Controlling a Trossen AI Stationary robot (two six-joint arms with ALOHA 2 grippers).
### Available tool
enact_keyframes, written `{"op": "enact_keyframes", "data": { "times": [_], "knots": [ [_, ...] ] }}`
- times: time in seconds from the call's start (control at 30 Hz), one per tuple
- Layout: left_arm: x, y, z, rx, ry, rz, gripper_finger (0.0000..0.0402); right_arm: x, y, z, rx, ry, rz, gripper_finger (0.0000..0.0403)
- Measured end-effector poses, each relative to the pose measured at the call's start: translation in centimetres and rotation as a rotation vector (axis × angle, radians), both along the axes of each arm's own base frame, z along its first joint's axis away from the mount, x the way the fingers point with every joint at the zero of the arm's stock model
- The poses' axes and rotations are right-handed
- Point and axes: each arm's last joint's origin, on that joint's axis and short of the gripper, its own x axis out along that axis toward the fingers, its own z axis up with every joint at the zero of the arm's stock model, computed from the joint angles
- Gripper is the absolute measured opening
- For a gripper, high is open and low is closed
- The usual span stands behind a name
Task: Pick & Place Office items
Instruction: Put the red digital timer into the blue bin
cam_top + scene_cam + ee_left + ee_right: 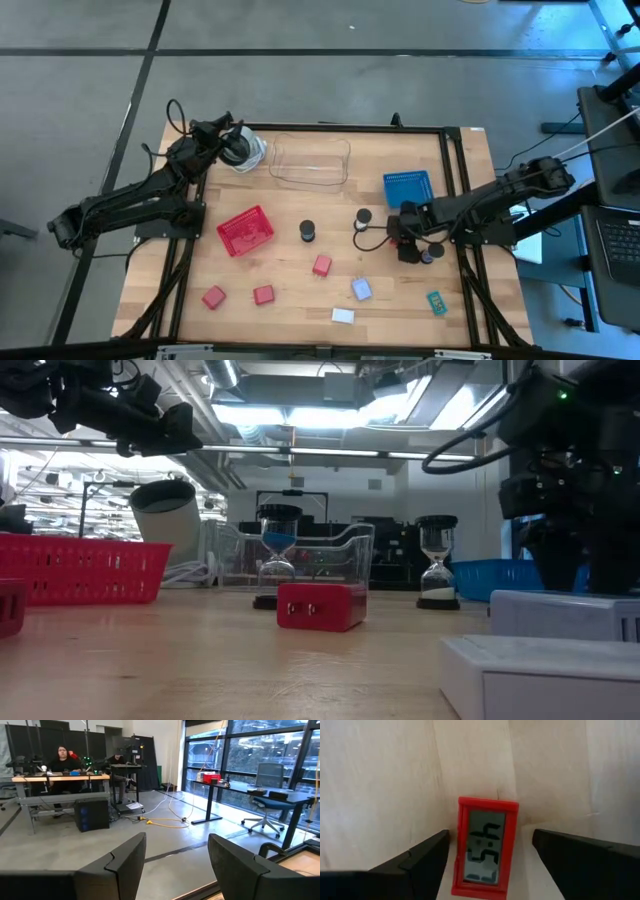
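My right gripper point(408, 245) points down at the table's right side, open. In the right wrist view point(490, 836) its fingers stand on either side of a red tag with a digital display point(487, 870) that lies flat on the wood, with gaps showing on both sides. My left gripper point(228, 135) is open and empty, raised at the far left beside the round black-and-white object point(243, 150). On the table lie three red blocks point(322, 265), a pale blue cube point(361, 289), a white block point(343, 316) and a green tag point(436, 303), and three black hourglass cylinders point(308, 231) stand upright.
A red tray point(245, 230) sits left of centre, a clear tray point(310, 160) at the far edge, a blue tray point(408, 187) far right. A person sits at a desk in the room beyond point(62, 760). Bare wood lies between the trays and the near blocks.
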Motion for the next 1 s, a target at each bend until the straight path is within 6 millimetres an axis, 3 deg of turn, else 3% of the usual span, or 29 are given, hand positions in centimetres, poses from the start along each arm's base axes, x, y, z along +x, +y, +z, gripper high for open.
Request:
{"op": "enact_keyframes", "data": {
  "times": [0.47, 0.67, 0.87, 1.0],
  "knots": [
    [0.1, -0.1, 0.0, -0.008, -0.019, -0.038, 0.021, -0.2, 0.4, 0.0, -0.017, -0.007, -0.032, 0.0144],
    [0.1, -0.1, 0.0, -0.008, -0.018, -0.038, 0.0212, 0.1, 0.7, 1.2, 0.0, -0.048, -0.021, 0.0153],
    [0.1, -0.1, 0.0, -0.008, -0.019, -0.038, 0.021, 0.6, 0.8, 4.4, 0.026, -0.131, -0.021, 0.0154],
    [0.1, -0.1, 0.0, -0.008, -0.019, -0.037, 0.0212, 0.3, 0.5, 7.3, -0.06, -0.145, -0.039, 0.0141]
  ]
}}
